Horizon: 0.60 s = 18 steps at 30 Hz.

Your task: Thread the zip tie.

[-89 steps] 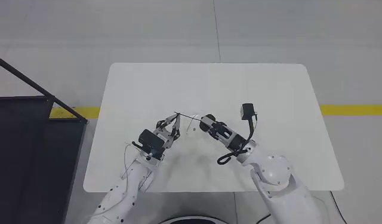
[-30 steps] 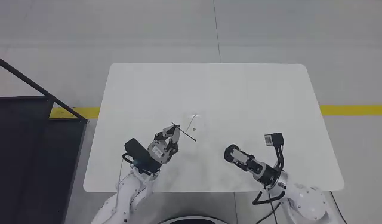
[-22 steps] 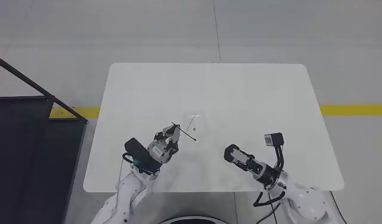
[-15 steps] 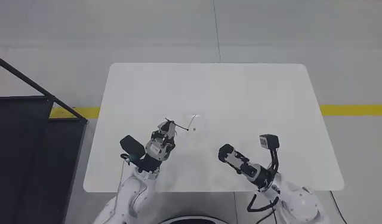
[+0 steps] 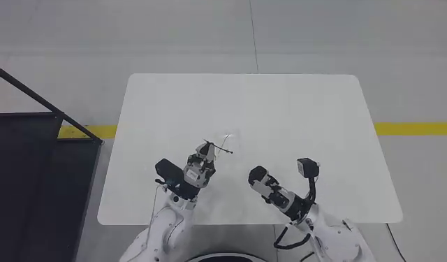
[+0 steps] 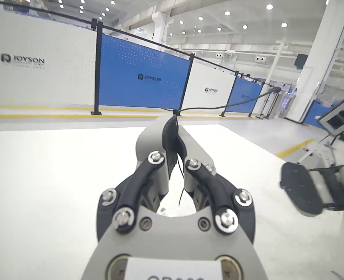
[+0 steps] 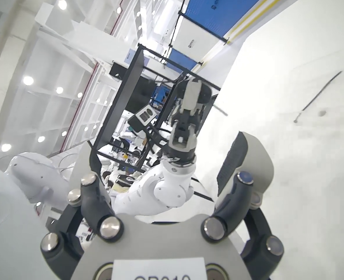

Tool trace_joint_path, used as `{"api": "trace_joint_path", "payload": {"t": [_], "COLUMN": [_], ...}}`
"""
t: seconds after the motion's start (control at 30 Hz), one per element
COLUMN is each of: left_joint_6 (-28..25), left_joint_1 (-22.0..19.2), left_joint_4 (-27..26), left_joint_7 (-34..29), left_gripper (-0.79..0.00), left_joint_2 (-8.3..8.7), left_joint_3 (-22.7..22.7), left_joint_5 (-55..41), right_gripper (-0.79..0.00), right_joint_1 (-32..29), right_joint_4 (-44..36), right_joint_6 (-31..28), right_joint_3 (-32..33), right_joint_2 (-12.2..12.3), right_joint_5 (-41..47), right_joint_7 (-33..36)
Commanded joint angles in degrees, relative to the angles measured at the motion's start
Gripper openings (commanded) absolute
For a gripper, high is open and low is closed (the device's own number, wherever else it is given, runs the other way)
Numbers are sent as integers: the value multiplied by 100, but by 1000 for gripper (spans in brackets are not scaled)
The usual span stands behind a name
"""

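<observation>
A thin black zip tie [image 5: 222,149] is held above the white table [image 5: 314,122] near its front middle. My left gripper [image 5: 204,152] is shut on it away from its head. In the left wrist view the strap [image 6: 218,107] runs out sideways from the closed pads toward the right arm, and a short tail hangs down between the fingers [image 6: 172,144]. My right gripper [image 5: 255,176] sits to the right of the tie and nearer the front edge, apart from it. The right gripper [image 7: 166,147] is open with nothing in it, facing the left gripper [image 7: 189,94].
A thin dark streak [image 7: 320,94] with a small dot beside it lies on the table just beyond the tie; I cannot tell what it is. A black frame and dark panel [image 5: 42,171] stand off the table's left side.
The right gripper left the tie's end, drew back to the front edge, then edged left toward the left arm. The left gripper kept the tie and swung its free end around.
</observation>
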Motion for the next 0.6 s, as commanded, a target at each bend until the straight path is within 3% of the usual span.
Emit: {"api": "trace_joint_path", "payload": {"t": [0.0, 0.1, 0.23, 0.43, 0.57], "left_joint_6": [38, 38, -351, -837, -835], "left_joint_1": [1, 1, 45, 12, 1], "left_joint_4": [-1, -1, -150, -290, -325], "left_joint_7": [4, 4, -396, -962, -1077], "left_gripper": [-785, -785, -785, -785, -785], "left_joint_2": [2, 2, -13, -22, -26], "left_joint_3": [-3, -3, -53, -174, -210], "left_joint_5": [139, 139, -614, -1543, -1567], "right_gripper": [0, 0, 0, 0, 0], "right_joint_1": [-3, -3, 34, 159, 344], "right_joint_4": [-2, -2, -21, 100, 307], "right_joint_6": [-6, -6, 9, 25, 212], "right_joint_3": [0, 0, -60, -364, -709], "right_joint_2": [0, 0, -4, -85, -153], "right_joint_5": [32, 32, -160, -1499, -2245], "right_joint_7": [55, 55, -37, -1180, -1698]}}
